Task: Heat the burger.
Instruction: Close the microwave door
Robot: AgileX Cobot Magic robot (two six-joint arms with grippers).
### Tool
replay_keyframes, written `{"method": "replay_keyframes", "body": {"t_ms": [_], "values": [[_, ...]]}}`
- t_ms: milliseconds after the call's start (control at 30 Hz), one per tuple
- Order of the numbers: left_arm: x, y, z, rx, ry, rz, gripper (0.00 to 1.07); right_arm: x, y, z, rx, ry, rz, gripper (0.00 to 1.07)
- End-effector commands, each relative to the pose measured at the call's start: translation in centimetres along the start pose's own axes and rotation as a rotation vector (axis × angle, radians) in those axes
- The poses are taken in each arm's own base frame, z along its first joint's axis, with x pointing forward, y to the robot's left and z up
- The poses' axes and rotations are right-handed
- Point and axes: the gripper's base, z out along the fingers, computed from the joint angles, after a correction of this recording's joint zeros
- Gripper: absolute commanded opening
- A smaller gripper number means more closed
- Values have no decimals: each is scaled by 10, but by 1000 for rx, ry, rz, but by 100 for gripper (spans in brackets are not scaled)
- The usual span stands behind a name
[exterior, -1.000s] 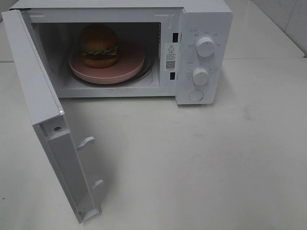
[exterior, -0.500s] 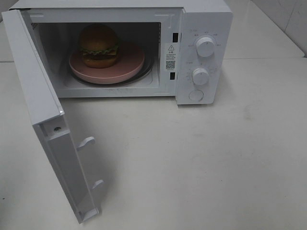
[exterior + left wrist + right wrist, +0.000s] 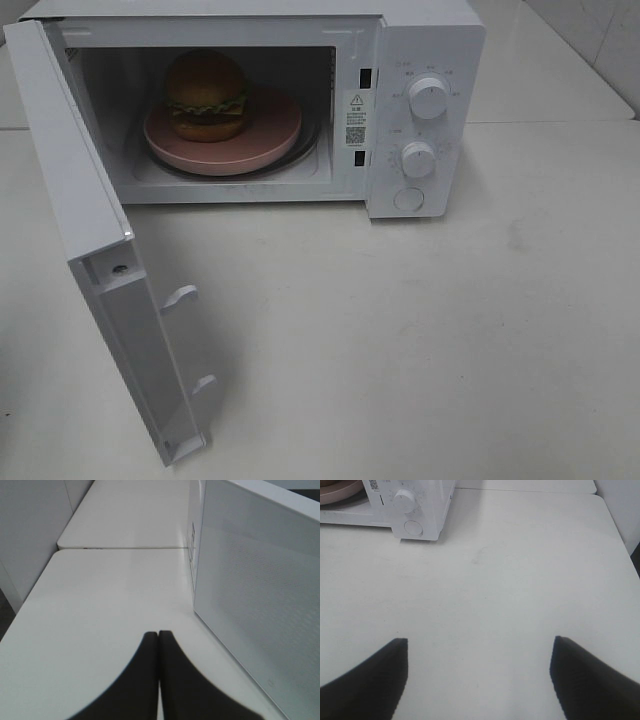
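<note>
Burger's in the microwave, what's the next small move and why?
Probably press the left gripper against the door to start closing it: the burger sits on the plate inside, the door stands open, and the shut gripper is beside it.

Orange-tan burger (image 3: 206, 92) (green lettuce edge), salmon-pink plate (image 3: 270, 135), white microwave (image 3: 425, 40), white table (image 3: 400, 330)

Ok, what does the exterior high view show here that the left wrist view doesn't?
Only exterior high: the burger on the pink plate inside the microwave, plus its two knobs. Only left wrist: the left gripper, fingers shut together and empty, above the table. Both: the open door and the white table.
</note>
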Motion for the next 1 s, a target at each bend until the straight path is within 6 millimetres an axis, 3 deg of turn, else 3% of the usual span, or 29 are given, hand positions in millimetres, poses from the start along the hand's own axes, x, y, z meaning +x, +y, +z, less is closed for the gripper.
{"method": "replay_keyframes", "body": {"t_ms": [33,467,633,1000], "values": [[2,2,11,-25,-89,5,0,2,0,-3,4,-27,4,76],[-2,4,50,-49,-227,62,0,2,0,-3,4,-27,4,76],[10,-3,75,33,-170,80,0,2,0,-3,4,-27,4,76],[16,-26,96,248,-161,110,0,2,0,-3,4,-27,4,75]]}}
